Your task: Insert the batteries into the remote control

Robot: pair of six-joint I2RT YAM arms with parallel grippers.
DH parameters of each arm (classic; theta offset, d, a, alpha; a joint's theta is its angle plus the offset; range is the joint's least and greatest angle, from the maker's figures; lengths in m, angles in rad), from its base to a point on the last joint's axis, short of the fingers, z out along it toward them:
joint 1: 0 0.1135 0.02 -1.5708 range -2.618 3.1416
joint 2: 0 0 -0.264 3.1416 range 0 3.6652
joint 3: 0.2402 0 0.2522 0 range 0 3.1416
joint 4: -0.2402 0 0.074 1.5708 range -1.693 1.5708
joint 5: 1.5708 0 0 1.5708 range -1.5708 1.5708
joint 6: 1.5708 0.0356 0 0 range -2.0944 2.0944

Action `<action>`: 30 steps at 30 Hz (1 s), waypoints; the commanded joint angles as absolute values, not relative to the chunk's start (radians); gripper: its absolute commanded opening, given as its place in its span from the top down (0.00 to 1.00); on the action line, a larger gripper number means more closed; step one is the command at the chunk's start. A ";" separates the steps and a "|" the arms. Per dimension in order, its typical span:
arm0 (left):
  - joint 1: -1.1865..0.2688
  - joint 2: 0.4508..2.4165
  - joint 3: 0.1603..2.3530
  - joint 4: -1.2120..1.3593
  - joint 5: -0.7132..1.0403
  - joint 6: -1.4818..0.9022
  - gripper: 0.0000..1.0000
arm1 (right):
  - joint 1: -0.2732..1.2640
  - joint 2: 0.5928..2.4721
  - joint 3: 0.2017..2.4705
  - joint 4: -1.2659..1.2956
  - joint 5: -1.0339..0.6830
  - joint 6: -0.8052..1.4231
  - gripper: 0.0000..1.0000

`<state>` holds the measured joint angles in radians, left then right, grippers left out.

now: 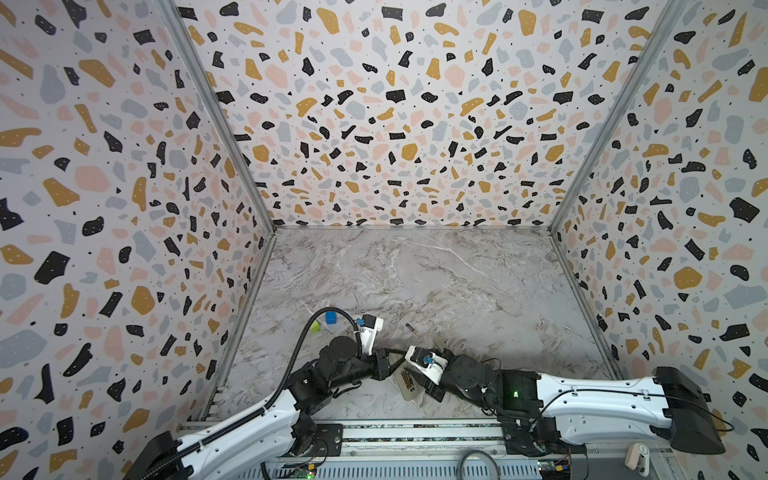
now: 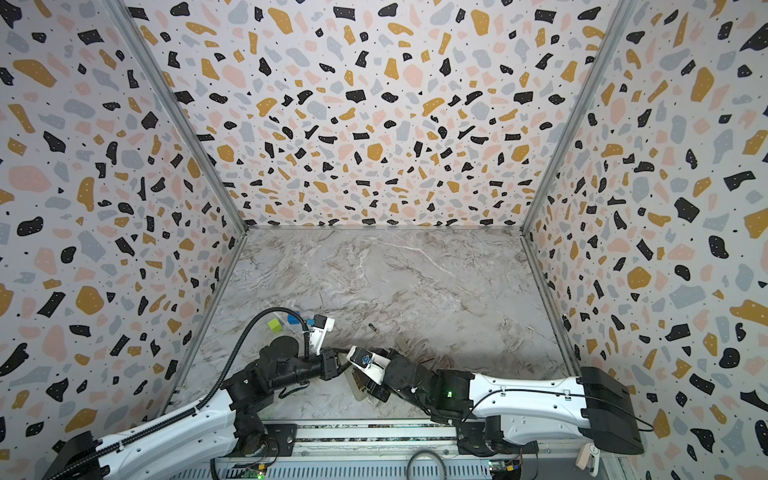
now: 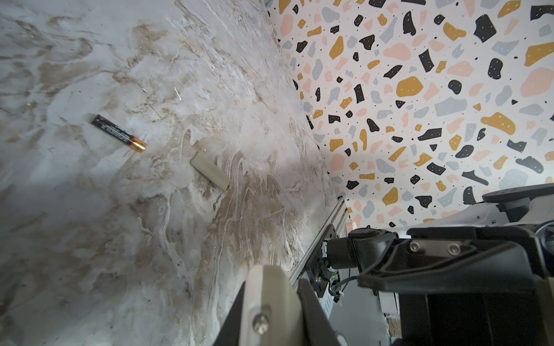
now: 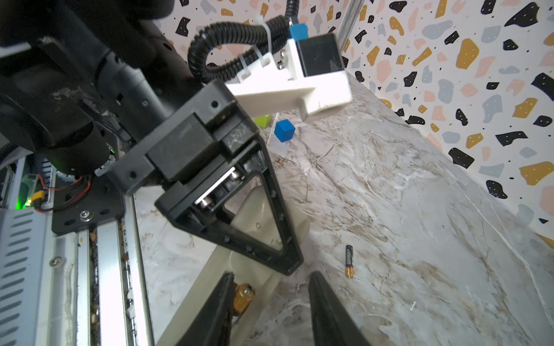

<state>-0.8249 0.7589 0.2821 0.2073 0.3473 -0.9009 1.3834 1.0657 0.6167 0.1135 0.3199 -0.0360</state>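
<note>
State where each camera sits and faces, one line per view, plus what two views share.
Top views: high above the arm bases, looking down and forward over the table; both arms show.
Left wrist: on the left arm, facing table and right wall; the left hand shows, gripping the remote control.
Right wrist: on the right arm, facing the left hand; the open right hand shows.
Shared: both wrists see the loose battery.

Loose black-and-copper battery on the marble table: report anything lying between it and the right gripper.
Nothing visible: only bare marble table lies between the black-and-copper battery and the open right gripper at the off-white remote control.
</note>
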 commanded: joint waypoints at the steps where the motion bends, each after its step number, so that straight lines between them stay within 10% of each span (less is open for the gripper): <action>1: -0.825 0.762 0.319 0.164 0.416 -0.838 1.00 | 1.388 1.030 0.662 -0.016 0.278 -0.132 0.61; 30: -0.825 0.792 0.330 0.128 0.503 -0.802 1.00 | 1.452 1.151 0.709 -0.080 0.204 -0.313 0.67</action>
<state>-0.8249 0.7940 0.2905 0.1192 0.4767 -0.8219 1.4540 1.1446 0.7109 -0.0902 0.1951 -0.3077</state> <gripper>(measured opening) 0.237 0.331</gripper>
